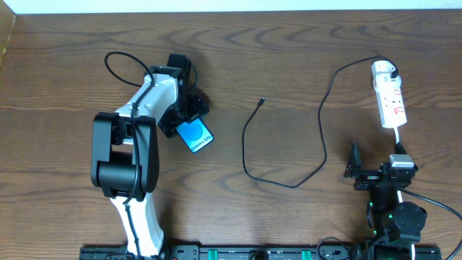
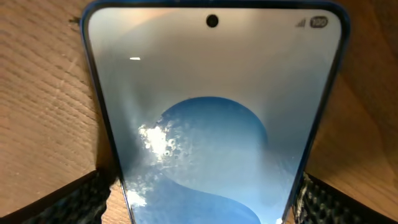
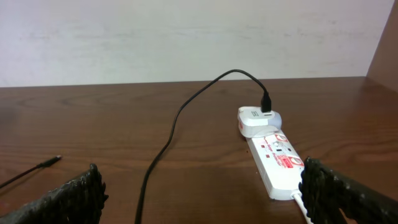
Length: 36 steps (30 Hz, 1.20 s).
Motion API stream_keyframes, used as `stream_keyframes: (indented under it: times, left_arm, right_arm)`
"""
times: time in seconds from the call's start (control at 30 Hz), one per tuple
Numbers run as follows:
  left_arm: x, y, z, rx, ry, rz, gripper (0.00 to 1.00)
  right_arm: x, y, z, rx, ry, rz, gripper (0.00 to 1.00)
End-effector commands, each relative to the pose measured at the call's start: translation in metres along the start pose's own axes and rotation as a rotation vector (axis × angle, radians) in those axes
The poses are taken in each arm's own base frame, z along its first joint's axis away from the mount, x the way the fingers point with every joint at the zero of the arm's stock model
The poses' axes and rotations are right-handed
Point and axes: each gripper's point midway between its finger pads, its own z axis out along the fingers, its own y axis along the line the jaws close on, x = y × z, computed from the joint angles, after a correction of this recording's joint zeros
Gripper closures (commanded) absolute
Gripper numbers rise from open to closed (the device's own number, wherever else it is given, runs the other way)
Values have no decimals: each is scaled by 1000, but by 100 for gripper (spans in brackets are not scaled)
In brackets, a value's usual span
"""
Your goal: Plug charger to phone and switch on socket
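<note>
The phone (image 1: pixel 196 136) lies on the table at the left, its blue screen up. In the left wrist view the phone (image 2: pixel 211 93) fills the frame. My left gripper (image 1: pixel 188 121) is open and straddles the phone's far end; wood shows between its left finger and the phone's edge. The charger's black cable (image 1: pixel 321 123) loops across the middle, with its connector tip (image 1: pixel 261 102) lying free on the table. Its white plug (image 1: pixel 382 70) sits in the far end of the socket (image 1: pixel 391 105). My right gripper (image 1: pixel 377 166) is open and empty, just short of the socket (image 3: pixel 280 165).
The socket's own white cord (image 1: pixel 398 137) runs from its near end towards my right arm, by the right finger (image 3: pixel 298 202). The charger cable (image 3: pixel 174 130) crosses in front of my right gripper (image 3: pixel 202 193). The table's far edge meets a pale wall.
</note>
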Motion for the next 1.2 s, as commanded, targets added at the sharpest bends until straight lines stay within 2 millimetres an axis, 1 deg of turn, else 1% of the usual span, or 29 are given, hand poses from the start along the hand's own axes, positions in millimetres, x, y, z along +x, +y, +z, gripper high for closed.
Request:
stream_keyframes:
  times: [0.0, 0.13, 0.33, 0.53, 0.63, 0.83, 0.9, 1.0, 1.17]
  left_arm:
    - [3, 18, 12, -71, 18, 23, 2]
    - [5, 20, 14, -76, 23, 22, 2]
    - [11, 25, 21, -85, 33, 24, 2]
    - [13, 26, 22, -91, 40, 25, 3]
    - [15, 25, 22, -93, 43, 31, 2]
    - [25, 15, 22, -93, 43, 62, 3]
    - [25, 14, 22, -94, 41, 44, 3]
    - [26, 14, 22, -94, 41, 21, 9]
    - [27, 13, 22, -88, 47, 21, 10]
  right_arm:
    - [1, 2, 0, -10, 1, -12, 1]
    - [1, 2, 0, -10, 1, -12, 1]
    - [1, 2, 0, -10, 1, -12, 1]
    - [1, 2, 0, -10, 1, -12, 1]
    - [1, 2, 0, -10, 1, -12, 1]
    - [1, 2, 0, -10, 1, -12, 1]
    - [1, 2, 0, -10, 1, -12, 1]
    - [1, 2, 0, -10, 2, -12, 1]
    - [1, 2, 0, -10, 1, -12, 1]
